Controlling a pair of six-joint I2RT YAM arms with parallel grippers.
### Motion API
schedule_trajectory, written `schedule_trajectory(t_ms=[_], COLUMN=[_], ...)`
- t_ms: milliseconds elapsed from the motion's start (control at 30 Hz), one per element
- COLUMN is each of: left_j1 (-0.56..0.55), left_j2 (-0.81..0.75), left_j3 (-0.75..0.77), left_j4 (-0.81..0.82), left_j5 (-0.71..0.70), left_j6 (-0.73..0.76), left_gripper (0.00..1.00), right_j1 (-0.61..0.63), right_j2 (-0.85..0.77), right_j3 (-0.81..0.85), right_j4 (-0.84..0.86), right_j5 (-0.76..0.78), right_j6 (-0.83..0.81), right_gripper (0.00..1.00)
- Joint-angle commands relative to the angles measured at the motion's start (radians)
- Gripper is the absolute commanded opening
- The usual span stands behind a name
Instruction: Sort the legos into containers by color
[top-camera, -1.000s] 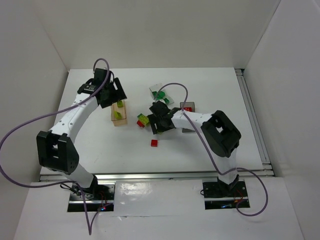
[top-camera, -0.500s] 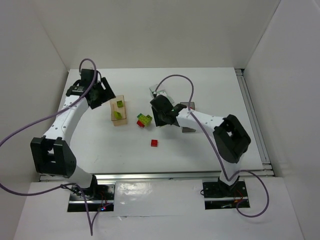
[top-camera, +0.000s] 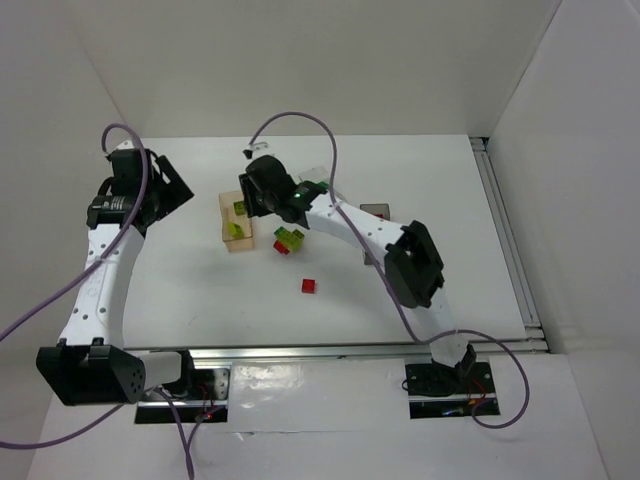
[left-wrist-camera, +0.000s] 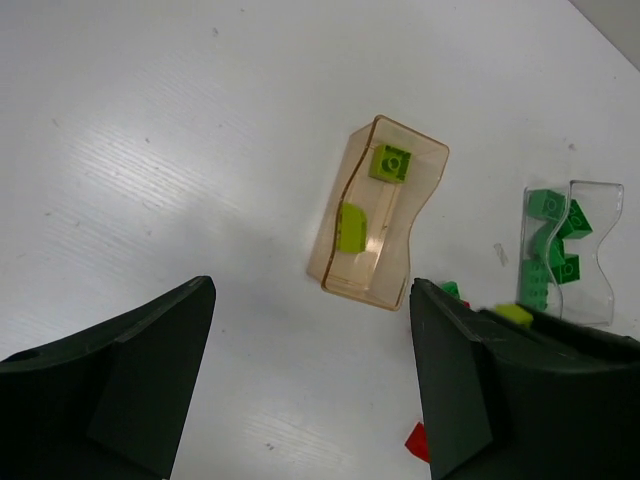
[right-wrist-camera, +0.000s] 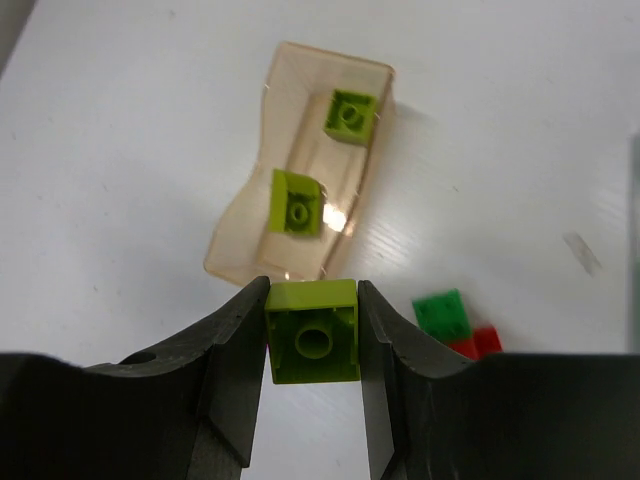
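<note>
The right gripper pinches a yellow-green brick, hanging by the near rim of the amber bin, two matching bricks inside. Let go here and it could clip that rim and bounce out. The left gripper hangs spread wide, empty.

No legible text — none anywhere.

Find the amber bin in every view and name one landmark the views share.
Top external: amber bin, left of centre on the table.
Left wrist: centre-right.
Right wrist: upper centre, just above the held lime brick.
Shared landmark: the two lime bricks lying inside it.
</note>
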Motion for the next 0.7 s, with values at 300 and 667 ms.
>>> schedule_trajectory(t_ms=[300, 667], left_j1=[0.004, -0.017], left_j2=[-0.060, -0.051], left_j3=[-0.008, -0.053], left_j4=[-0.046, -0.011], left_j5=[-0.065, 0.053], left_j6=[0.037, 0.076], left_gripper=[0.87, 0.87], right_j1=[0.011, 0.023], right_j2=[0.417, -0.220], right_j3=[0.555, -0.259], right_j4=[-0.077, 0.046], right_j5=[-0.073, 0.078], right_j6=[-0.011, 0.055], right_gripper=[0.81, 0.73])
